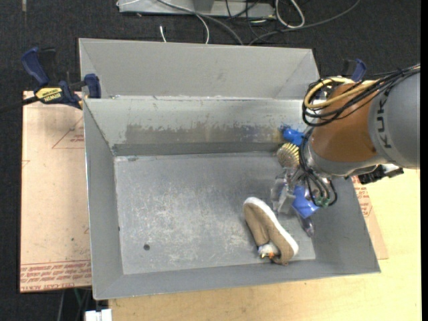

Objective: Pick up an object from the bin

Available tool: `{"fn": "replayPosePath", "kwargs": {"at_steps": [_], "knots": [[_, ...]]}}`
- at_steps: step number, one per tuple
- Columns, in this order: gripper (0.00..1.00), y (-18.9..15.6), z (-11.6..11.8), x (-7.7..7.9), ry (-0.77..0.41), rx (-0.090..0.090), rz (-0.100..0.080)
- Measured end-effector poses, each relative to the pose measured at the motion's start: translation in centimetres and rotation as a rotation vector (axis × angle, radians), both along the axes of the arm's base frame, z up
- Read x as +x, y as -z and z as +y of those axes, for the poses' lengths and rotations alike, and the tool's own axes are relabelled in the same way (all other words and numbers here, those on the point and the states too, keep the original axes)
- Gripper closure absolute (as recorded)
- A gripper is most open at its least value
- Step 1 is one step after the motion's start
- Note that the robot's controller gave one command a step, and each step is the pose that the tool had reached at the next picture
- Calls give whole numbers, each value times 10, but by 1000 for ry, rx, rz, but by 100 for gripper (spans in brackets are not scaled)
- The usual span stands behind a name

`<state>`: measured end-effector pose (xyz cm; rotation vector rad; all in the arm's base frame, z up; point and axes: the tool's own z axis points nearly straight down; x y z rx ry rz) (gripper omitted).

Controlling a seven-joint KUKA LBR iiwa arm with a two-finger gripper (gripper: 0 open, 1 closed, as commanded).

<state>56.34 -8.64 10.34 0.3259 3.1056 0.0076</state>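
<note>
Hovering, your end effector (288,196) has the tan slipper (269,231) just lower-left in view, lying diagonally; open or closed, can't tell.

Blue thing (291,136) half behind arm (348,139)

Left bin floor (174,206) open; shoe (269,231) (tan) blocks right.

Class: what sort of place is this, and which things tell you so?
Probably a robotics lab: a robot arm reaches into a grey metal bin holding a tan shoe; cables trail behind.
</note>
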Motion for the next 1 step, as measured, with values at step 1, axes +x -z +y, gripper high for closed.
{"fn": "replayPosePath", "kwargs": {"at_steps": [1], "knots": [[100, -5, 0, 0, 0, 0, -2]]}}
